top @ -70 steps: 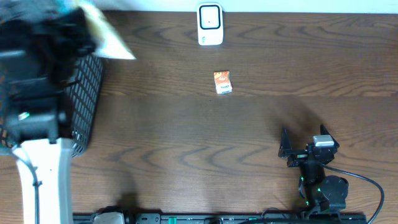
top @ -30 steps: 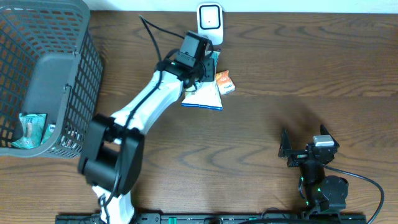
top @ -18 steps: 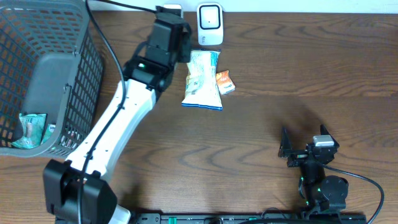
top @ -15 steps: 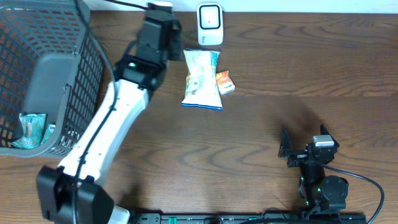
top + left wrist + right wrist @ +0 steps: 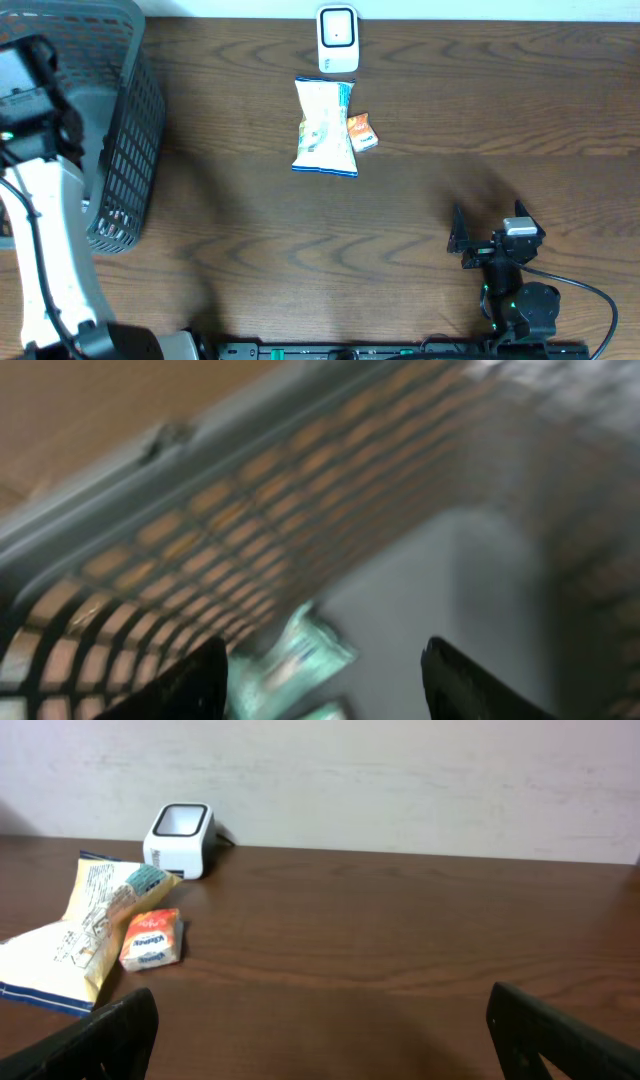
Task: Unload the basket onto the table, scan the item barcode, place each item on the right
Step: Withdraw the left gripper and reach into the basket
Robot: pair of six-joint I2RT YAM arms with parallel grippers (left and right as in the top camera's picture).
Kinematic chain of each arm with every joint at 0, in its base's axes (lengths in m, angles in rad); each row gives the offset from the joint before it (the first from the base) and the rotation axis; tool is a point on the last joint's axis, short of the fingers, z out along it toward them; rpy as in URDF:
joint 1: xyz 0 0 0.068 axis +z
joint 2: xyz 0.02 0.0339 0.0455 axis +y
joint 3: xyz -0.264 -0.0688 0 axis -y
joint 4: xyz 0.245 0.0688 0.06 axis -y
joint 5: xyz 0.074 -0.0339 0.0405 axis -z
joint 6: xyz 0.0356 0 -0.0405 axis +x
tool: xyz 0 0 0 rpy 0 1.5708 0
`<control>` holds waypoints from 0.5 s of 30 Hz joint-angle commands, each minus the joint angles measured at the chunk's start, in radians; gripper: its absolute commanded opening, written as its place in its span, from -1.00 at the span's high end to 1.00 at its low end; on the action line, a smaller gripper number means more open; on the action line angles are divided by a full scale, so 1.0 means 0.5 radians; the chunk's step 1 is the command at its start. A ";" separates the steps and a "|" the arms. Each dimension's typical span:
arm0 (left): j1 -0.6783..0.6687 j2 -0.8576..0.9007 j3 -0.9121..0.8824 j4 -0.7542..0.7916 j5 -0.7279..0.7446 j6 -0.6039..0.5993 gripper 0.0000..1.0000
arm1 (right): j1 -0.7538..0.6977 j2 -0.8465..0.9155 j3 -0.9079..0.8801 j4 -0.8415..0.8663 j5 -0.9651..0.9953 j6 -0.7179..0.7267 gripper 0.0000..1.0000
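Note:
A white barcode scanner stands at the table's far edge. Just in front of it a pale snack bag lies flat, with a small orange packet touching its right side. Both also show in the right wrist view: bag, packet, scanner. My left arm hangs over the grey basket. My left gripper is open over green packets on the basket's floor, holding nothing. My right gripper rests open and empty near the front right.
The basket's mesh wall fills the left wrist view, blurred by motion. Bare brown tabletop lies between the items and the right arm. A pale wall runs behind the scanner.
My left arm has swung from beside the scanner leftward to above the basket, leaving the snack bag on the table. Its jaws have spread wider. The right arm has not moved.

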 commanded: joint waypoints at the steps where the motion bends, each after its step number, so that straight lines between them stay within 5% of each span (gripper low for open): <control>1: 0.177 0.211 0.011 -0.170 -0.043 -0.053 -0.25 | -0.008 -0.011 -0.002 -0.008 0.002 -0.001 -0.99; 4: 0.243 0.351 0.011 -0.243 -0.043 -0.172 -0.28 | -0.008 -0.011 -0.002 -0.008 0.002 -0.001 -0.99; 10: 0.293 0.577 0.011 -0.286 0.034 -0.953 -0.48 | -0.008 -0.011 -0.002 -0.009 0.001 -0.001 -0.99; 12: 0.293 0.629 0.011 -0.279 0.175 -1.067 -0.72 | -0.008 -0.011 -0.002 -0.009 0.002 -0.001 -0.99; 15: 0.293 0.697 0.011 -0.262 0.256 -1.076 -0.74 | -0.008 -0.011 -0.002 -0.008 0.002 -0.001 -0.99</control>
